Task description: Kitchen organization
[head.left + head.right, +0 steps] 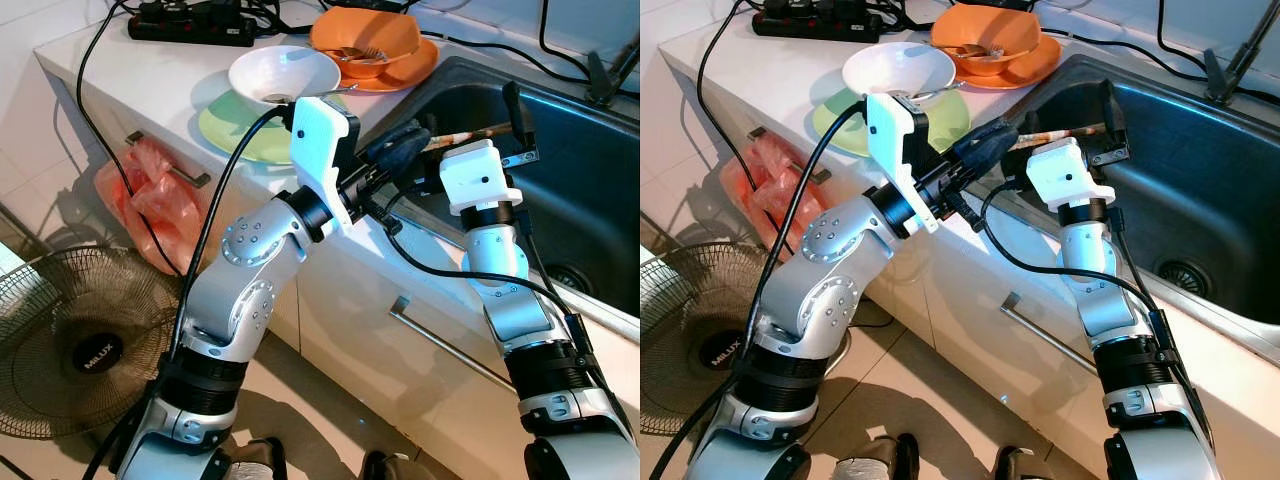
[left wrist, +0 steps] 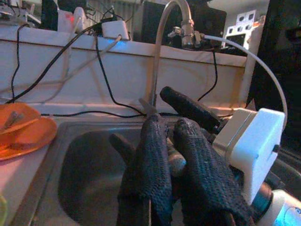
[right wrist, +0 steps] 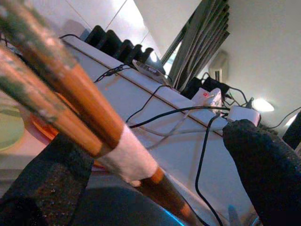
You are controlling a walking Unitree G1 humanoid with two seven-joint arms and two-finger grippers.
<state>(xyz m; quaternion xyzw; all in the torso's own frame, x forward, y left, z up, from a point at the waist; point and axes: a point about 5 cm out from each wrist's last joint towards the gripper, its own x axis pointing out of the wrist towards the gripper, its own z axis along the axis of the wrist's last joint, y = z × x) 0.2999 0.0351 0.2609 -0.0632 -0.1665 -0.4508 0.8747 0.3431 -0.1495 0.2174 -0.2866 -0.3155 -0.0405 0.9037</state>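
Observation:
A pair of brown chopsticks (image 1: 470, 133), bound together with a white band (image 3: 127, 157), lies level over the near edge of the dark sink (image 1: 600, 200). My left gripper (image 1: 400, 148) is shut on one end of them; that end shows between its fingers (image 2: 155, 155) in the left wrist view. My right gripper (image 1: 1070, 125) is over the sink's edge, right beside the left one. It is open, with the chopsticks (image 3: 84, 108) passing between its spread fingers (image 3: 263, 160) without touching them.
On the counter behind stand a white bowl (image 1: 285, 72) on a green plate (image 1: 235, 130), an orange bowl and plate (image 1: 365, 45), and a power strip (image 1: 190, 25) with cables. A faucet (image 2: 162, 52) rises behind the sink. A floor fan (image 1: 80, 340) and a red bag (image 1: 150, 200) are lower left.

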